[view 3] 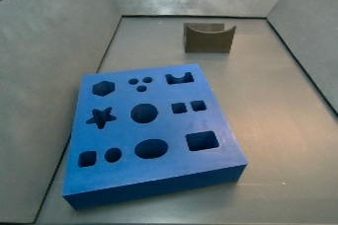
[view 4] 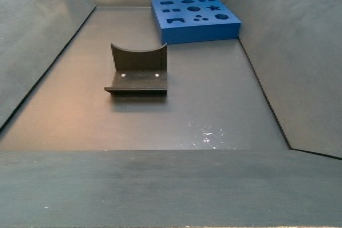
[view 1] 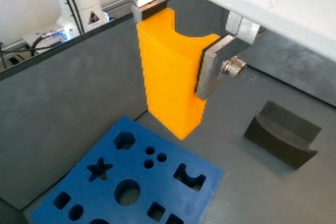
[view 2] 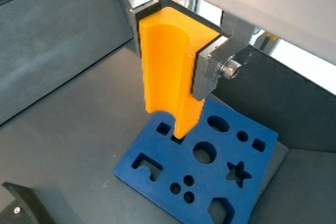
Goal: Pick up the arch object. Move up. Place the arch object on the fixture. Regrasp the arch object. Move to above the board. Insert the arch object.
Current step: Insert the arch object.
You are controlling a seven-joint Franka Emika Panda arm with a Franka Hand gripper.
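orange and upright, the arch object (view 1: 171, 76) fills the near field in both wrist views (view 2: 168, 66), clamped between the flat silver fingers (view 1: 217, 66) of the gripper (view 1: 178, 66); one finger plate with its screw shows plainly in a wrist view (view 2: 214, 69), the opposite finger is mostly hidden behind the piece. the gripper (view 2: 171, 66) is thus clenched on the arch object and holds it clear of the floor, above the board (view 1: 125, 179). in a wrist view the lower end of the piece hangs over the board's edge near the arch-shaped cut-out (view 2: 160, 127), not touching it as far as can be told

the board (view 3: 148, 125), a thick blue slab with star, circle, hexagon, square and arch holes, lies flat on the grey floor (view 3: 284, 120); in a side view it sits at the far end of the enclosure (view 4: 197, 19). the fixture (view 4: 136, 72), a dark block with a u-shaped dip in its top, stands apart from the board, near the far wall in a side view (view 3: 209, 37) and mid-floor in the opposing one; it also appears in both wrist views (view 1: 282, 133), whole in one and partly cut off at a frame corner (view 2: 20, 206) in the other. neither gripper nor piece appears in the side views
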